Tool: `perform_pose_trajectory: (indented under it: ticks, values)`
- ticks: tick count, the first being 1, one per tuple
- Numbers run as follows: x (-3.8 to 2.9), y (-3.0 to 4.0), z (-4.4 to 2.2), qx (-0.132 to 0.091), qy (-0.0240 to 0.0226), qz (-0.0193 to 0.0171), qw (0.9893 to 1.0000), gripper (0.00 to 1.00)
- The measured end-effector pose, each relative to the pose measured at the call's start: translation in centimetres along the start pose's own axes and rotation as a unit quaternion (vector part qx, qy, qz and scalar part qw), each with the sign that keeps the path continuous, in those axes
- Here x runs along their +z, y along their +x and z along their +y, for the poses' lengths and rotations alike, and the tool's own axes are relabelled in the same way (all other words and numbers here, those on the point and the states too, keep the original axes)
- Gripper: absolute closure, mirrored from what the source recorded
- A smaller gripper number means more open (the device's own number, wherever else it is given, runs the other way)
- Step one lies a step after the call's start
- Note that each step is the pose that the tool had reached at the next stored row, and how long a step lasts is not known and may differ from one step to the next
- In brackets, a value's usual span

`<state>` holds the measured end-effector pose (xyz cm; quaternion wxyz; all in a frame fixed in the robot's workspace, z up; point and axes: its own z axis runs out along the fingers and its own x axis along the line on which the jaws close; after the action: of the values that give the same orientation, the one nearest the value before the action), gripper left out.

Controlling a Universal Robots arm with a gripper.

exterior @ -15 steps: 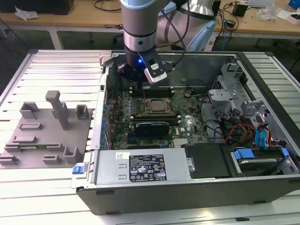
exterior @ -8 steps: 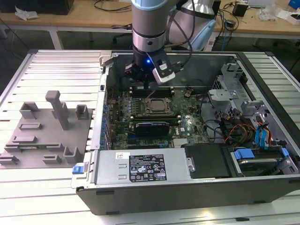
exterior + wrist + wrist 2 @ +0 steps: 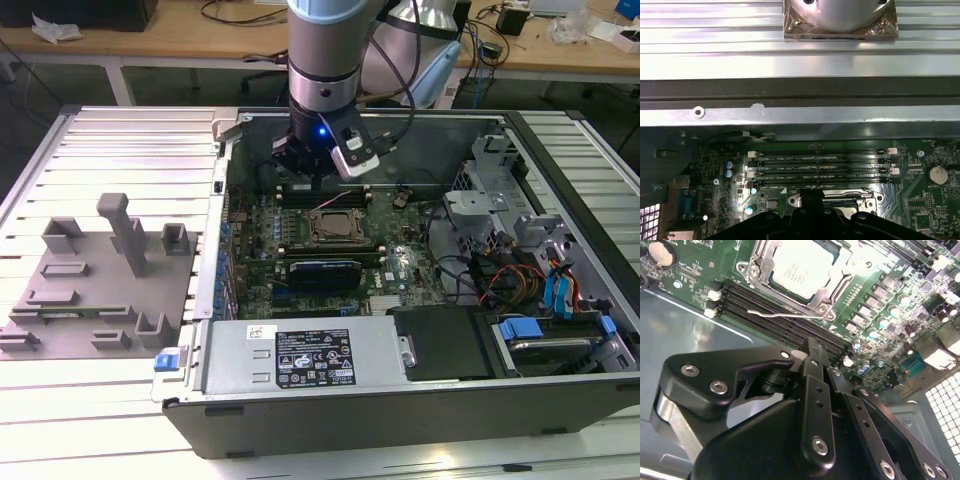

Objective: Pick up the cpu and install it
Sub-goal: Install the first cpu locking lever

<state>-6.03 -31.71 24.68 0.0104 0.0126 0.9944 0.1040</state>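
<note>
Cpu (image 3: pixel 799 266) lies in the socket (image 3: pixel 837 275) near the middle of the motherboard (image 3: pixel 700 277), pale top up, retention frame apparently not yet closed. Pincer (image 3: pixel 810 352) hangs above the memory slots (image 3: pixel 775 315) toward the case's far wall, fingers together, holding nothing. Risk: 1 corner unseated could bend socket pins under later pressure; seating hard to confirm.
</note>
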Motion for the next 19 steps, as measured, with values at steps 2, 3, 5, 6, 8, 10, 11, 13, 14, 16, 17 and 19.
perform_pose_trajectory:
  ticks: [2,3,5,6,8,10,11,13,14,16,17,19]
  values:
    - [0.28,0.01,-0.07,0.000,0.0000,-0.0003,1.0000,0.89]
    - [0.40,-0.01,-0.10,0.000,0.0005,-0.0004,1.0000,0.89]
    - [0.71,-0.15,-0.17,0.000,0.0020,-0.0004,1.0000,0.89]
    - [0.93,-0.31,-0.21,0.000,0.0026,-0.0004,1.0000,0.89]
    - [1.17,-0.61,-0.25,0.000,0.0051,-0.0005,1.0000,0.89]
    - [1.42,-0.96,-0.29,0.000,0.0069,-0.0005,1.0000,0.89]
    - [1.53,-1.20,-0.31,0.000,0.0089,-0.0005,1.0000,0.89]
    - [1.80,-1.71,-0.35,0.000,0.0129,-0.0007,0.9999,0.89]
    - [1.84,-1.79,-0.36,0.000,0.0146,-0.0008,0.9999,0.89]
    - [1.93,-1.98,-0.36,0.001,0.0167,-0.0009,0.9999,0.89]
    - [1.97,-2.05,-0.35,0.001,0.0174,-0.0009,0.9998,0.89]
    - [2.09,-2.12,-0.20,0.001,0.0192,-0.0010,0.9998,0.89]
